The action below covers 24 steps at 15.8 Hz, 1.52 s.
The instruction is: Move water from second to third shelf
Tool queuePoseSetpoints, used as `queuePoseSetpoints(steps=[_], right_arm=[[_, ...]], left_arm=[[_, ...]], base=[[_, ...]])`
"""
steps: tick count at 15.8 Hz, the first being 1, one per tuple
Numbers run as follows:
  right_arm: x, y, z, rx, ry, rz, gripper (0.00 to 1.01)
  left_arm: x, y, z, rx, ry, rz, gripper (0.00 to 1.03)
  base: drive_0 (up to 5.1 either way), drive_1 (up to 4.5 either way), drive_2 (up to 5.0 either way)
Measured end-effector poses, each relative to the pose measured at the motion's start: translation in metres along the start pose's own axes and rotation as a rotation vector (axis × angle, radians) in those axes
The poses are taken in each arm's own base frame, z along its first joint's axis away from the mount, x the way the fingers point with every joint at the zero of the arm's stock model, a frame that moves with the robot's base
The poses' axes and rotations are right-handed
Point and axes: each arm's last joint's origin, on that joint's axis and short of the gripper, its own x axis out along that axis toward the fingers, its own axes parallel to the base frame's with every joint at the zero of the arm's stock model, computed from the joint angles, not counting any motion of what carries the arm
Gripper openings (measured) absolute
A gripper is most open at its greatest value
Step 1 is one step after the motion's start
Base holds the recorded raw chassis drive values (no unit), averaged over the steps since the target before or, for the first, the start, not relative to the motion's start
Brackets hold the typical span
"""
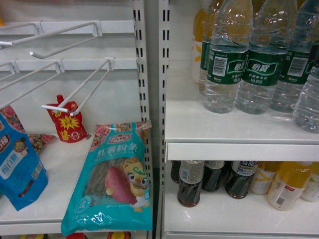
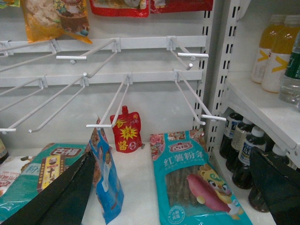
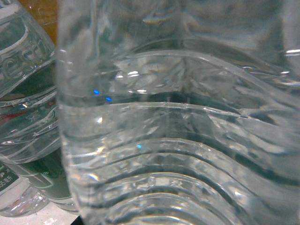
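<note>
Several clear water bottles [image 1: 227,59] with green labels stand on the white upper shelf [image 1: 239,132] at the right of the head view. One clear ribbed water bottle [image 3: 178,140] fills the right wrist view at very close range, with more green-labelled ones [image 3: 28,117] behind it on the left. That bottle hides the right gripper's fingers, and the right arm does not show in the head view. My left gripper [image 2: 171,187] hangs open over the left bay's snack shelf, its black fingers [image 2: 61,197] far apart with nothing between them.
Dark bottles [image 1: 192,184] and yellow juice bottles [image 1: 289,184] stand on the lower right shelf [image 1: 234,214]. A teal snack bag [image 1: 114,184], a blue bag [image 1: 20,169] and a red pouch [image 1: 67,122] sit in the left bay under white wire hooks [image 1: 75,107]. A slotted upright [image 1: 152,99] divides the bays.
</note>
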Motion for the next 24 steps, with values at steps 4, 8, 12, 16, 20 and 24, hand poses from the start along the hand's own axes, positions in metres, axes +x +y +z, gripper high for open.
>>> queuePoseSetpoints(steps=[4, 8, 12, 16, 20, 24], right_arm=[[0.000, 0.000, 0.000, 0.000, -0.001, -0.001, 0.43], [0.001, 0.001, 0.001, 0.001, -0.022, 0.005, 0.87], [0.001, 0.000, 0.001, 0.001, -0.019, 0.009, 0.98], [-0.002, 0.000, 0.002, 0.001, -0.025, 0.012, 0.98], [-0.036, -0.004, 0.017, -0.001, -0.076, 0.039, 0.98], [-0.056, -0.008, 0.019, -0.039, -0.108, 0.039, 0.98]], left_arm=[[0.000, 0.000, 0.000, 0.000, 0.000, 0.000, 0.98], [0.000, 0.000, 0.000, 0.000, 0.000, 0.000, 0.98], [0.000, 0.000, 0.000, 0.000, 0.000, 0.000, 0.98], [0.000, 0.000, 0.000, 0.000, 0.000, 0.000, 0.98], [0.000, 0.000, 0.000, 0.000, 0.000, 0.000, 0.98], [0.000, 0.000, 0.000, 0.000, 0.000, 0.000, 0.98]], base=[[0.0, 0.00, 0.0], [0.0, 0.00, 0.0], [0.0, 0.00, 0.0], [0.0, 0.00, 0.0], [0.0, 0.00, 0.0], [0.0, 0.00, 0.0]])
